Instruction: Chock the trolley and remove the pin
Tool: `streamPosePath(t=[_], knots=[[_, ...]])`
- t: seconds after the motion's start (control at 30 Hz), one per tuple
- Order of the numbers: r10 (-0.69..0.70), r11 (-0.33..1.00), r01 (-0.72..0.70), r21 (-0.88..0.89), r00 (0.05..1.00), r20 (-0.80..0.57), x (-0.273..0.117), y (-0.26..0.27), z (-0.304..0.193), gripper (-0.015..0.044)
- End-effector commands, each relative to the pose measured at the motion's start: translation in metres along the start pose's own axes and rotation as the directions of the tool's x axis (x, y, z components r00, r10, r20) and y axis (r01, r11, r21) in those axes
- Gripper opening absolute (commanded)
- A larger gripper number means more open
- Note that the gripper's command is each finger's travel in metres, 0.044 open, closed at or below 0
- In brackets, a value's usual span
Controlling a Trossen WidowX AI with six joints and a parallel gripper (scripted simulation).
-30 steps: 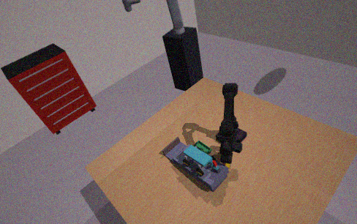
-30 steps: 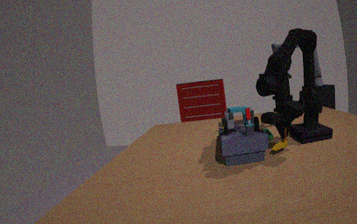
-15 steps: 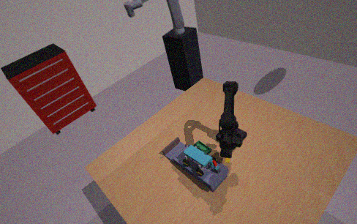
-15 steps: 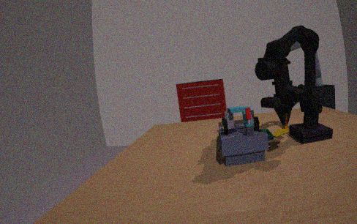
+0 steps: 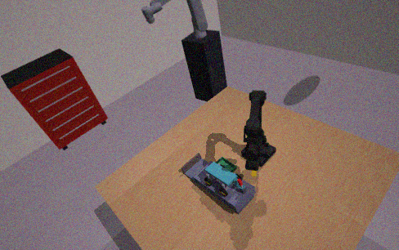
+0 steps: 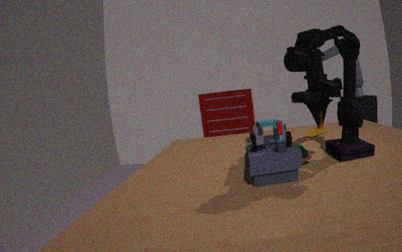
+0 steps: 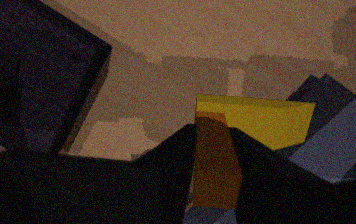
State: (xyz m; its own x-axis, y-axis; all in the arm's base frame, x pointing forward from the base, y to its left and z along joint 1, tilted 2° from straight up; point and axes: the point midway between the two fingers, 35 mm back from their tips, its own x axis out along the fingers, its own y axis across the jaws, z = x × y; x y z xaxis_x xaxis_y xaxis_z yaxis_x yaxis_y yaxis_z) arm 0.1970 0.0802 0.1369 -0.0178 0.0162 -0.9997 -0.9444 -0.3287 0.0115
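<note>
Top view: yellow chock point(image 5: 253, 173) point(image 6: 315, 133) point(image 7: 255, 122) hangs in the gripper beside the ramp point(image 5: 245, 201) point(image 6: 273, 162) point(image 7: 330, 145), off it; trolley point(image 5: 221, 172) point(image 6: 269, 123) on ramp, red-headed pin point(image 5: 240, 182) point(image 6: 279, 128) in place.

Exterior view: gripper point(image 6: 320, 123) point(image 7: 210, 135) grasps the chock upright above the table; carry should clear the trolley.

Wrist view: orange handle point(image 7: 215, 165) clamped; lower squarely, downhill of a wheel, before pushing gently.

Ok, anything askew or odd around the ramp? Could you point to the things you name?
Nothing stands out. The trolley point(image 5: 221, 172) point(image 6: 269, 123) is on the ramp point(image 5: 245, 198) point(image 6: 273, 162), red pin head point(image 5: 240, 182) point(image 6: 279, 128) at one end; the yellow chock point(image 5: 254, 173) point(image 6: 315, 133) point(image 7: 260, 119) hangs by its orange handle point(image 7: 215, 167) in the jaws, off the ramp. No visible spill or damage.
</note>
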Motion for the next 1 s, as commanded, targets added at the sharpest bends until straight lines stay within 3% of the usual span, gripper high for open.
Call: streamPosePath(t=[0.0, 0.43, 0.97], knots=[[-0.007, 1.0, 0.007, -0.001, 1.0, -0.005, -0.014, -0.002, -0.001, 0.0], [-0.007, 1.0, 0.007, 0.022, 1.0, -0.005, -0.03, -0.005, -0.002, 0.0], [-0.009, 0.85, 0.01, 0.527, 1.0, -0.004, -0.03, -0.005, -0.002, 0.0]])
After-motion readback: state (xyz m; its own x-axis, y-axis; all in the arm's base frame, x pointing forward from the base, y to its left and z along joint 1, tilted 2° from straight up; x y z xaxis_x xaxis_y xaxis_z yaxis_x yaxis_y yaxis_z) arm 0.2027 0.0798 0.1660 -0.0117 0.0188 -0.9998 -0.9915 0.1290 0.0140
